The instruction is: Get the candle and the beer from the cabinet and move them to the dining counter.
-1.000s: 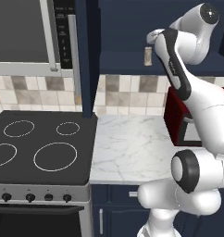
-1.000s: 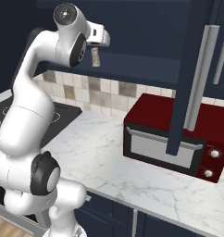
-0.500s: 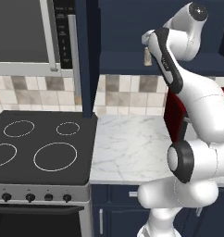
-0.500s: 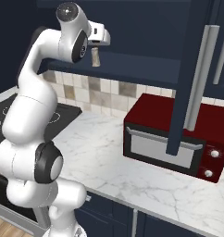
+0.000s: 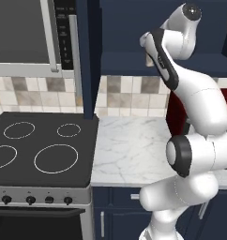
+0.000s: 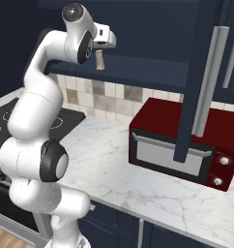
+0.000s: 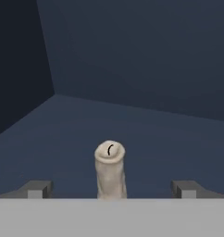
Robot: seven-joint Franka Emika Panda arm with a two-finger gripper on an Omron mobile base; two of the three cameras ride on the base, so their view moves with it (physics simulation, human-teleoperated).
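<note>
The candle point(image 7: 110, 169), a small pale beige stub with a dark wick, stands upright on the floor of the dark navy cabinet point(image 7: 146, 125). My gripper point(image 7: 111, 189) is open, with one fingertip on each side of the candle and a wide gap to both. From the right base view the candle point(image 6: 99, 60) stands just under my raised hand, at the cabinet's lower edge. One cabinet door point(image 6: 198, 82) hangs open to the right. The beer and the dining counter are out of view.
A red toaster oven sits on the marble worktop point(image 5: 129, 150) below the cabinet. A black cooktop point(image 5: 40, 145) lies to the left, under a dark hood unit point(image 5: 26, 33). Another open navy door point(image 5: 89, 61) stands edge-on left of my arm.
My arm's upper links have swung slightly left and more upright. The hand has stayed by the candle, with the jaws just as wide.
</note>
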